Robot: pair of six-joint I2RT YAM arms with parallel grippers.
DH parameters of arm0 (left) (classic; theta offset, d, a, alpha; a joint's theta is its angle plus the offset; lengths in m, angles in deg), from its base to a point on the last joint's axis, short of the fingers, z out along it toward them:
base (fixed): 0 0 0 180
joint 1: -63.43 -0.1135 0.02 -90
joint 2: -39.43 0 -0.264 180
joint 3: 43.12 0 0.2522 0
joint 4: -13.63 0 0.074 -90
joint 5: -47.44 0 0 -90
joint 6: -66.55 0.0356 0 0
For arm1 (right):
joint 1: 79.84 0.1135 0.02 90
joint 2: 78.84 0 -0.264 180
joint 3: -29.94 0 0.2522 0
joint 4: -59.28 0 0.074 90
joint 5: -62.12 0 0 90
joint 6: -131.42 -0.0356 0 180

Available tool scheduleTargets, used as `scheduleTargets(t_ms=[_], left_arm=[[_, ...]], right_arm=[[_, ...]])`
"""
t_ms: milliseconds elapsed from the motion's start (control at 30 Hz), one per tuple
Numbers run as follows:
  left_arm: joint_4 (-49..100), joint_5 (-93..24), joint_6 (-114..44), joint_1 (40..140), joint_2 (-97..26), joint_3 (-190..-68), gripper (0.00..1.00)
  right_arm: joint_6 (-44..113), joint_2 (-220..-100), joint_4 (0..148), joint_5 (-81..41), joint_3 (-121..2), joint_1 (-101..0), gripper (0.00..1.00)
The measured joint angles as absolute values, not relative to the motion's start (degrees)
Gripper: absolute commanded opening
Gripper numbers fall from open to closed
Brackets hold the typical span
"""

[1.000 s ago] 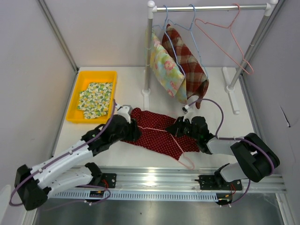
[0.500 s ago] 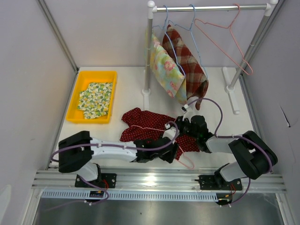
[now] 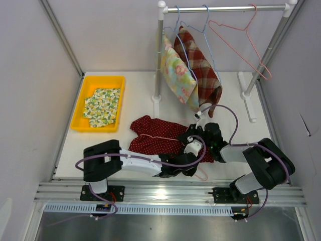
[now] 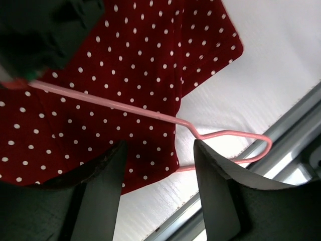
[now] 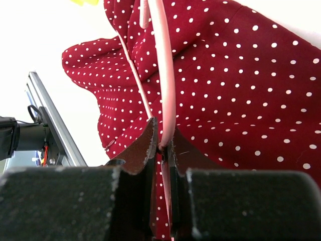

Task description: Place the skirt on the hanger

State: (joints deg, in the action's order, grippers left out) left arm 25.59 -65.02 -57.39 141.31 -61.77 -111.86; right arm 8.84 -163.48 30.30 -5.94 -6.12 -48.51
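Observation:
The skirt (image 3: 150, 140) is dark red with white dots and lies rumpled on the white table, also filling the left wrist view (image 4: 125, 60) and the right wrist view (image 5: 241, 85). A pink wire hanger (image 4: 120, 106) lies across it, its shoulder end past the skirt's right corner near the front rail. My right gripper (image 5: 162, 143) is shut on the hanger's wire (image 5: 165, 75); in the top view it (image 3: 194, 135) sits at the skirt's right end. My left gripper (image 4: 160, 146) hovers open just above the skirt's corner and the hanger's shoulder end, holding nothing, and shows in the top view (image 3: 190, 159).
A clothes rack (image 3: 225, 8) stands at the back with a floral garment (image 3: 176, 75), a plaid garment (image 3: 200, 65) and an empty pink hanger (image 3: 246, 42). A yellow tray (image 3: 86, 84) with folded floral cloth sits at the left. A metal rail (image 3: 170, 191) runs along the front.
My left arm has swung from the skirt's left end across the front to its right corner by the hanger's shoulder end. The skirt's left part now lies bunched. The right gripper stays shut on the hanger.

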Motion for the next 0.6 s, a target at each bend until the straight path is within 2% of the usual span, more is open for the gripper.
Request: scheduleTargets(t_ms=[200, 267, 300, 400, 600], left_arm=[[29.3, -67.0, -57.5, 142.2, -65.3, -114.5, 0.44], [30.4, -68.0, -57.8, 142.5, -65.5, -114.7, 0.29], [30.8, -68.3, -57.8, 142.6, -65.5, -114.9, 0.18], [31.9, -69.0, -57.7, 142.7, -65.5, -115.1, 0.02], [37.2, -69.4, -56.8, 142.8, -64.0, -116.9, 0.0]], right_arm=[[8.4, -164.7, 29.8, -5.4, -6.5, -48.7, 0.0], [8.2, -165.1, 29.4, -5.2, -6.5, -48.8, 0.0], [8.0, -165.4, 29.1, -5.1, -6.6, -48.9, 0.0], [7.7, -165.8, 28.6, -4.9, -6.6, -48.9, 0.0], [7.6, -165.9, 28.7, -4.5, -7.1, -49.0, 0.0]])
